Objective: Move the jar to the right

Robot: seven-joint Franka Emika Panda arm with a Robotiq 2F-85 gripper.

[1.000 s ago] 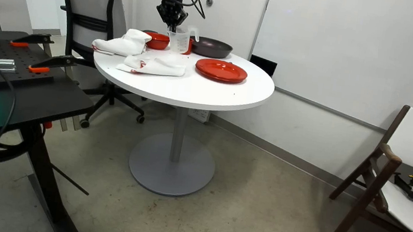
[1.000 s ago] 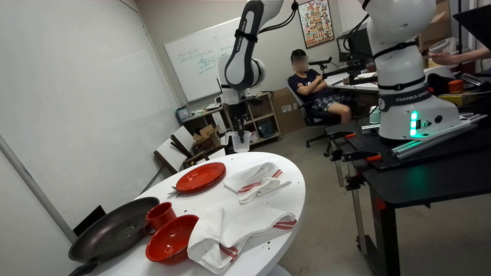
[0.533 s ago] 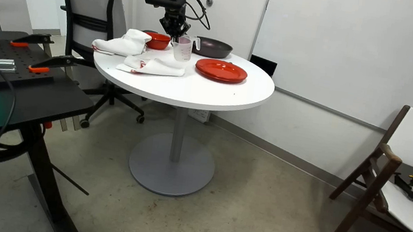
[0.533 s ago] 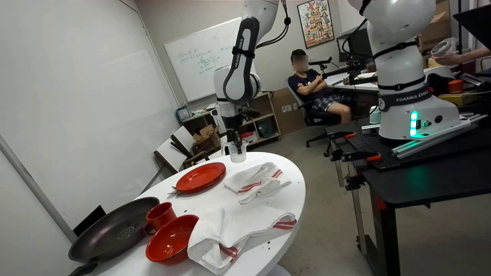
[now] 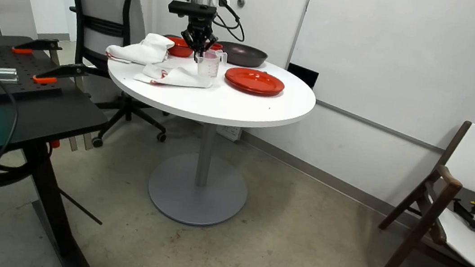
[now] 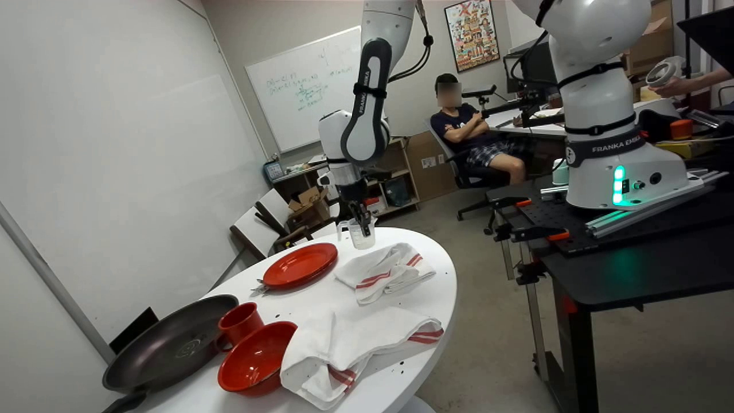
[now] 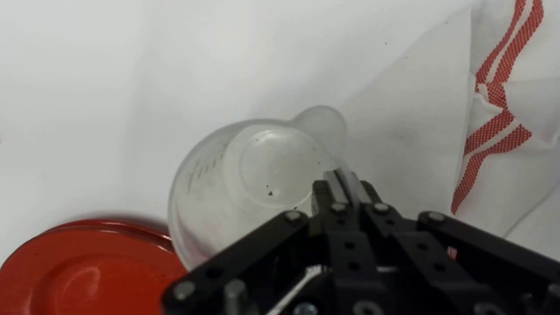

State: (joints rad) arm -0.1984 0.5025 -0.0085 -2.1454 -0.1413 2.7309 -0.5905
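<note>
The jar (image 5: 209, 66) is a clear plastic measuring jug with a handle. It stands roughly upright at the table, between the red plates and the nearer towel, and shows in an exterior view (image 6: 360, 238) near the table's rounded end. I cannot tell whether its base touches the table. My gripper (image 7: 345, 177) is shut on the jar's wall at the rim, one finger inside the jug and one outside. In the wrist view the jar (image 7: 271, 166) lies left of the fingers, with a few dark specks seen at its bottom. The fingers partly hide its near side.
Stacked red plates (image 6: 301, 265) lie beside the jar on the white round table (image 5: 240, 106). Two white towels with red stripes (image 6: 384, 272) lie on its other side. A red bowl (image 6: 258, 358), red mug (image 6: 241, 324) and dark pan (image 6: 172, 344) stand farther along.
My gripper has come down with the jar in it, closer to the table. It also shifted slightly sideways. The plates, towels, bowl and pan have not moved.
</note>
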